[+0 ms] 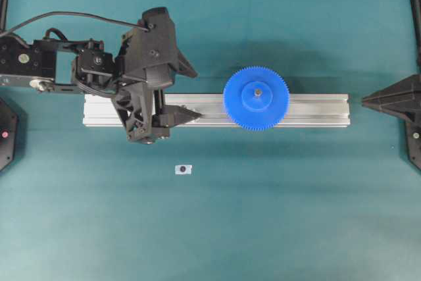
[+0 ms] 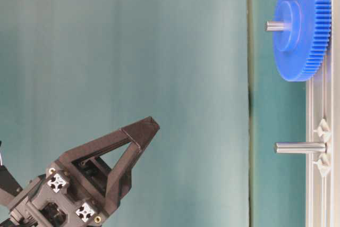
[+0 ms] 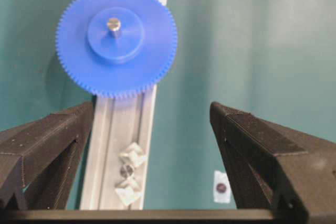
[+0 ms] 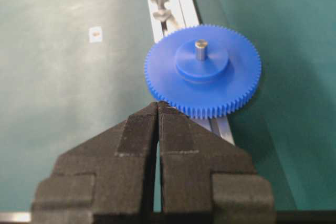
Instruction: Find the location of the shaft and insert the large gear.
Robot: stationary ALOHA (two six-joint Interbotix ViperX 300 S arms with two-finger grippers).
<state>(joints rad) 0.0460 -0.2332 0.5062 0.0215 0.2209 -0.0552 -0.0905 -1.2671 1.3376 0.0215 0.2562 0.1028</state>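
Note:
The large gear point(image 1: 256, 98), a bright blue toothed disc, lies flat on the aluminium rail point(image 1: 309, 110). The grey shaft point(image 3: 113, 24) pokes up through its hub hole, as the right wrist view point(image 4: 200, 49) and the table-level view point(image 2: 276, 25) also show. My left gripper point(image 1: 197, 94) hovers over the rail to the left of the gear, open, with nothing between its fingers point(image 3: 239, 129). My right gripper point(image 1: 364, 100) is at the rail's right end, shut and empty, its tips point(image 4: 158, 104) well clear of the gear's teeth.
A second bare pin point(image 3: 126, 170) stands on the rail between clear mounts, below my left gripper; it is also in the table-level view point(image 2: 300, 147). A small white tag with a dark dot point(image 1: 183, 169) lies on the teal mat in front of the rail.

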